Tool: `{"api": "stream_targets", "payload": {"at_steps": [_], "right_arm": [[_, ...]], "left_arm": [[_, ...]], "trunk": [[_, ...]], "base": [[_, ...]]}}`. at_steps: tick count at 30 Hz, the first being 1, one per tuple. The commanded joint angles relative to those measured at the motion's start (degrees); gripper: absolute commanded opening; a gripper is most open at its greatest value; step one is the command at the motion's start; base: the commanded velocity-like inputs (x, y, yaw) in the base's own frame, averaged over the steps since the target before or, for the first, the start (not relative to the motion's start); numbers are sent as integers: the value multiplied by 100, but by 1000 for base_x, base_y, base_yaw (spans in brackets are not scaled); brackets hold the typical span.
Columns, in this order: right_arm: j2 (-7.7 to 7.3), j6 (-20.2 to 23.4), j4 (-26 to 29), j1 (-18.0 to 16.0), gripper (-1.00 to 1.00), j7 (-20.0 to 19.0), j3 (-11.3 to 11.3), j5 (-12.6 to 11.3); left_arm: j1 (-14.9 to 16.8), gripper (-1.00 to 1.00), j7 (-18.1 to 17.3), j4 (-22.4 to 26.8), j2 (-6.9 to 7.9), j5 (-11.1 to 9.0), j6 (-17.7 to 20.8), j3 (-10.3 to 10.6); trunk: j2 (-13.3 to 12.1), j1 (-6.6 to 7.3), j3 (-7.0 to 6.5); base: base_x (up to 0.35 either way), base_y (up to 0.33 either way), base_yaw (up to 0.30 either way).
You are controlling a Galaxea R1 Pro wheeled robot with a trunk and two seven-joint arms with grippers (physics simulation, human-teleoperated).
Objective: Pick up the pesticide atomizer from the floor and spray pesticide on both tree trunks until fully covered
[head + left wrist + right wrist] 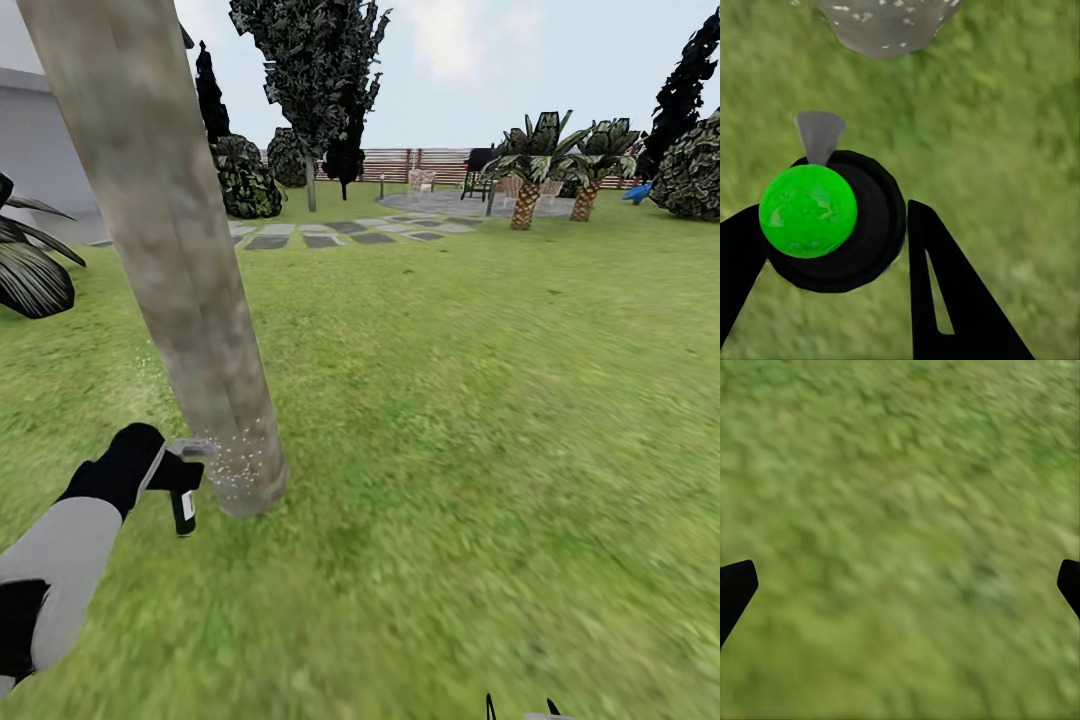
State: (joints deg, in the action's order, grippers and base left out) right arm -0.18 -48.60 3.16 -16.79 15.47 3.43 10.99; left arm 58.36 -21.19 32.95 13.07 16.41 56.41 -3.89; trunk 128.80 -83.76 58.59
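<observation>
My left gripper (832, 247) has its fingers (952, 292) pinched on the pesticide atomizer (844, 225); in the left wrist view I look down on its round black body with a green cap-like disc on top and the grey nozzle (819, 135) pointing at the base of the tree trunk (889, 26). From the head view, the left gripper (150, 470) holds the pesticide atomizer (183, 500) upright just above the grass (450, 450), its grey trigger head level with the foot of the tree trunk (170, 250) and just beside it. The bottle's black body with a white label hangs below my grip.

Pesticide (240, 460) shows as fine whitish specks dotted over the lowest part of the trunk, facing the nozzle; in the left wrist view the same specks (881, 11) sit on the grey bark. The trunk leans away to the upper left of the head view.

My right gripper (900, 577) has its fingers (735, 589) spread wide, nothing between them, over bare grass (900, 510). Its tips (520, 708) just peek in at the lower edge of the head view.

Farther out, I see a second tree (312, 80) standing beyond grey stepping stones (320, 235), small palms (545, 160) to the right, and a brown slat fence (420, 160) at the back.
</observation>
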Motion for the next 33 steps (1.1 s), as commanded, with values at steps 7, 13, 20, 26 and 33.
{"api": "stream_targets", "payload": {"at_steps": [7, 13, 20, 26, 33], "right_arm": [[0, 0, 0, 0, 100, 0, 0, 0], [0, 0, 0, 0, 100, 0, 0, 0], [0, 0, 0, 0, 100, 0, 0, 0], [0, 0, 0, 0, 100, 0, 0, 0], [0, 0, 0, 0, 100, 0, 0, 0]], "left_arm": [[334, -100, -7, -22, 387, 0, 53, 2], [371, -100, -9, -4, 129, -23, 83, 93], [467, -100, -8, 231, -145, -16, 97, 106], [561, -100, -8, 239, -3, -5, 137, 100], [565, -100, -17, 272, -262, -42, 142, 106]], "trunk": [[0, 0, 0], [0, 0, 0], [0, 0, 0], [0, 0, 0], [0, 0, 0]], "base": [[1, 0, 0], [-1, 0, 0], [-116, 0, 0], [-2, 0, 0], [0, 0, 0]]}}
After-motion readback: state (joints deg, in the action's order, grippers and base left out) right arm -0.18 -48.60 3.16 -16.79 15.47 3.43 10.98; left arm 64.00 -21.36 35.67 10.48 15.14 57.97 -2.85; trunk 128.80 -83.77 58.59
